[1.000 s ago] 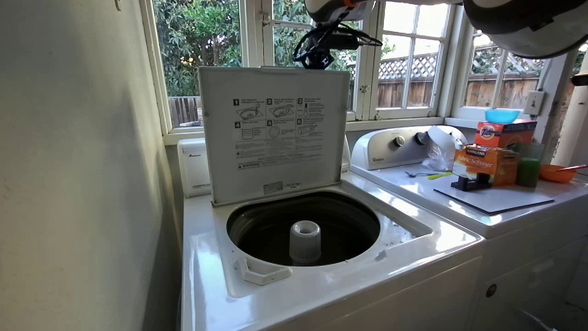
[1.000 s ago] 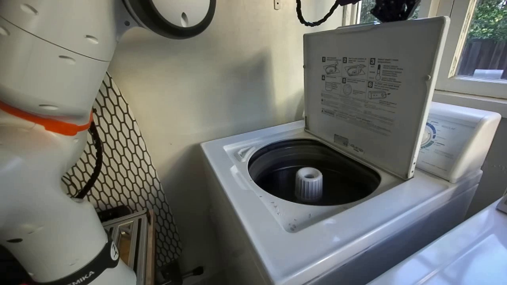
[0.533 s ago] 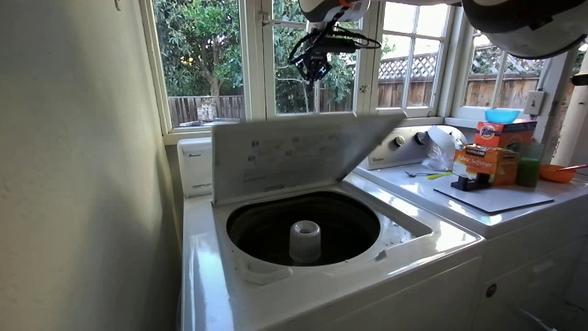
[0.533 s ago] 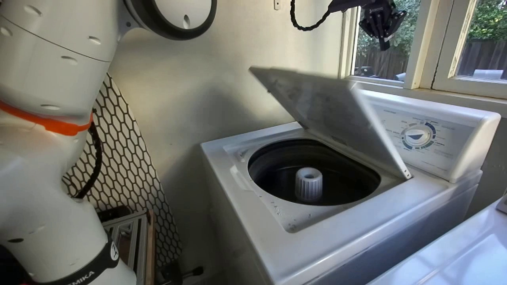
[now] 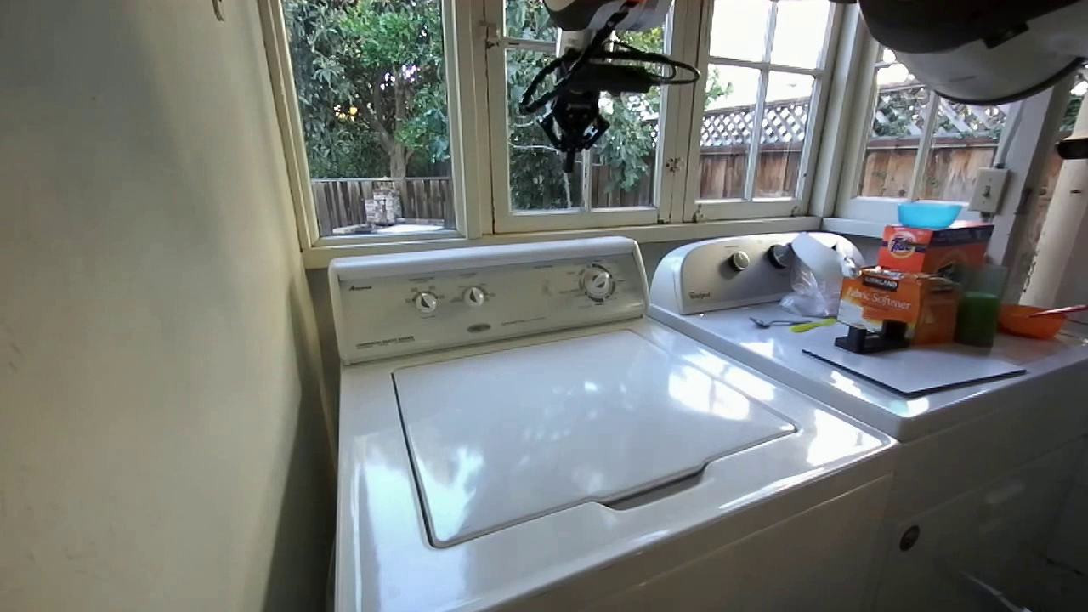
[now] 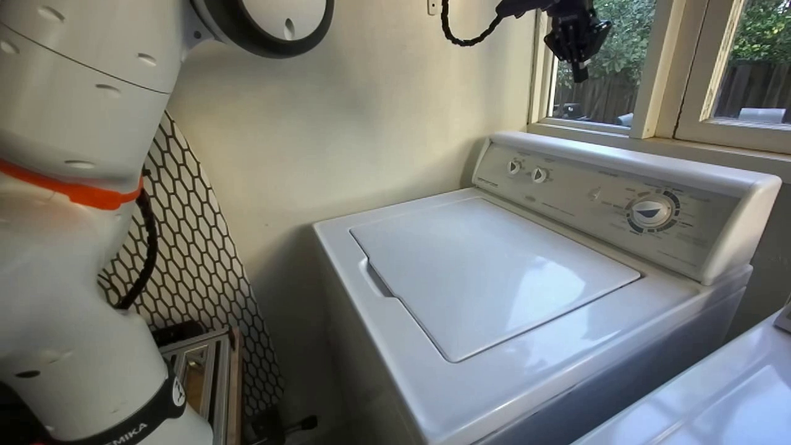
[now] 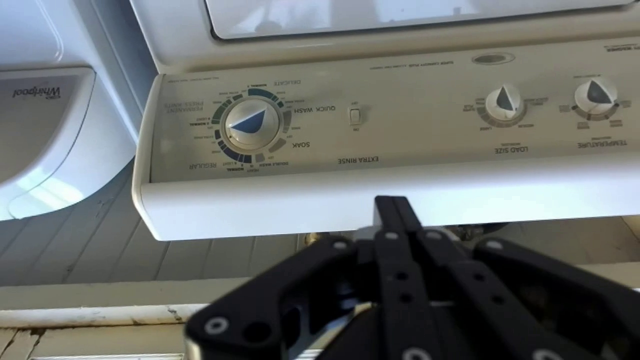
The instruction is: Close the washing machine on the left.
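Note:
The white washing machine [image 5: 595,552] stands beside the wall, and it also shows in an exterior view [image 6: 544,371]. Its square lid [image 5: 586,425] lies flat and flush over the tub in both exterior views [image 6: 488,272]. The tub, the agitator and the instruction sheet under the lid are hidden. The straight back panel with knobs [image 7: 320,120] is in full sight, upside down in the wrist view. My gripper [image 7: 398,199] is shut with its fingertips together and nothing between them. It hangs above the back panel in front of the window [image 5: 569,161], apart from the machine [image 6: 579,74].
A second white appliance with a rounded control panel [image 5: 722,272] stands beside the washer. Orange boxes [image 5: 901,302], a green cup [image 5: 977,314] and bowls sit on it. A wall [image 6: 371,123] bounds the washer's other side. Windows [image 5: 544,195] stand behind.
The lid has swung down from upright, through a tilted position, to flat over the tub. My gripper has come out from behind the lid and shifted slightly towards the wall side.

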Tool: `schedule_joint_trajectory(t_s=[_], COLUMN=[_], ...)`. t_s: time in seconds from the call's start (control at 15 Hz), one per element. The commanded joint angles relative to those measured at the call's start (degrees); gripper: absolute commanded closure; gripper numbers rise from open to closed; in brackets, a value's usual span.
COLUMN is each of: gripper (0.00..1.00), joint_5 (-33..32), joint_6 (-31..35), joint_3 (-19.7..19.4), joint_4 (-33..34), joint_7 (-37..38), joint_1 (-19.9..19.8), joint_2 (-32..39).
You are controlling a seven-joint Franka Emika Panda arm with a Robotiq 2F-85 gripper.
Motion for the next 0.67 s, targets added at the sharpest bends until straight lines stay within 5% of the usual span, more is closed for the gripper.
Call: schedule_joint_trajectory(t_s=[0.0,0.6], gripper=[0.66,0.00], joint_5=[0.22,-0.98], joint_6=[3.86,14.35], joint_3=[0.06,-0.79], joint_4=[-5.61,-23.98], joint_7=[5.00,27.34], joint_1=[0.12,2.68], joint_2=[-3.14,-8.31])
